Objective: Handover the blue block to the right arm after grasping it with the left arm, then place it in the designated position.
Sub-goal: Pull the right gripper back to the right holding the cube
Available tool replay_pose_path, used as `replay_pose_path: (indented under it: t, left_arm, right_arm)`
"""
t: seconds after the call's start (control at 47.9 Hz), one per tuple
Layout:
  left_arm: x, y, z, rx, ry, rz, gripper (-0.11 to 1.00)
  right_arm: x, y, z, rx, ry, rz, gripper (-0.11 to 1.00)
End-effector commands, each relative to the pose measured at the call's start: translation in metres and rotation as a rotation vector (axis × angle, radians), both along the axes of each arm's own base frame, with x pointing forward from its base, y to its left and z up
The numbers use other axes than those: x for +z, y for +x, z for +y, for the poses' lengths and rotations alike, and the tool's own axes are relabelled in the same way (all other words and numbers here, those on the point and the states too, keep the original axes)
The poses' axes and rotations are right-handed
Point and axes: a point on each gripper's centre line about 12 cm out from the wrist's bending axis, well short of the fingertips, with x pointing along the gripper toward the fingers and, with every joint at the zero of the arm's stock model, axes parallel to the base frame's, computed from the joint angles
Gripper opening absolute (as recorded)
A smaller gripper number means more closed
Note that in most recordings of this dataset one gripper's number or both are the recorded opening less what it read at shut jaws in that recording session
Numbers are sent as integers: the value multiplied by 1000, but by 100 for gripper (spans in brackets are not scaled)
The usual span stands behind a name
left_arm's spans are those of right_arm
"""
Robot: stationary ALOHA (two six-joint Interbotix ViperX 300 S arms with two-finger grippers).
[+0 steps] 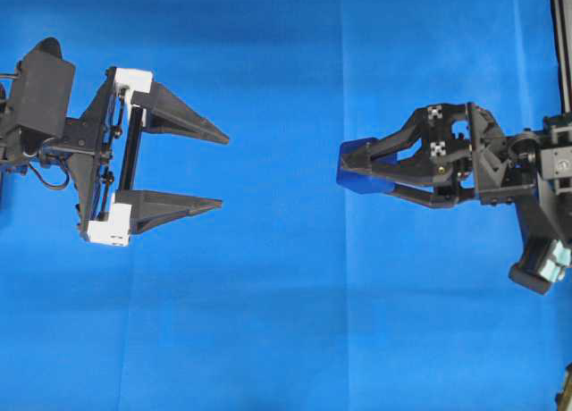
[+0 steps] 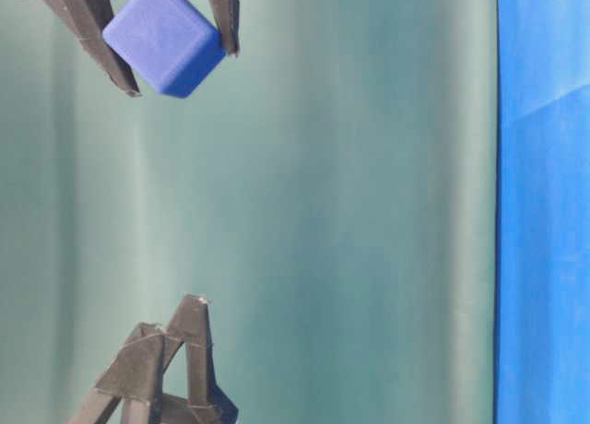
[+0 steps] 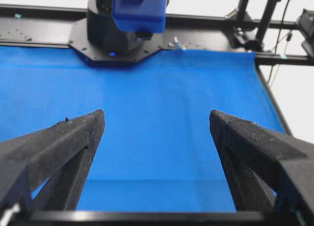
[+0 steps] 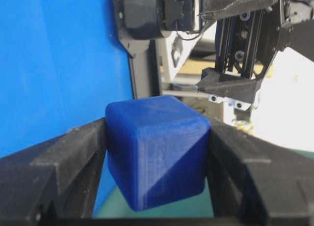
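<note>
- Right gripper (image 1: 350, 171) clamped on block (image 1: 359, 165), held between its fingertips above the cloth (image 1: 286, 322).
- Left gripper (image 1: 223, 171) spread wide, nothing in it, well apart from block, tips pointing at it.

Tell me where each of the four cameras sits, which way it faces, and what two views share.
Overhead exterior: above, looking straight down on the blue cloth; left gripper open, right gripper shut on the blue block.
Table-level exterior: low, turned sideways; both grippers' fingertips and the block.
Left wrist: on the left arm, looking between its fingers along the cloth.
Right wrist: on the right arm, looking past the held block.
Shared: the block shows in all four views.
</note>
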Motion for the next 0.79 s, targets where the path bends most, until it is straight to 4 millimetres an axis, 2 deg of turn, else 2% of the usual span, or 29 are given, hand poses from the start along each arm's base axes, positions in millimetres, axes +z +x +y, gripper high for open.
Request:
replay_pose_path:
  t: [0.0,0.438,0.647,0.772]
  left_arm:
    - [12,-1,0,-2,0,-38,92]
    - [12,0,1,4,7,-41,92]
    - [13,0,1,2,39,-45,92]
    - [13,1,2,5,39,-45,92]
  right_arm:
    - [10,-2,2,-20,118,-20,43]
    - [25,-13,1,-191,910,11,43]
    - [25,-13,1,-251,1159,41,43]
    - [25,-13,1,-259,1195,44,43]
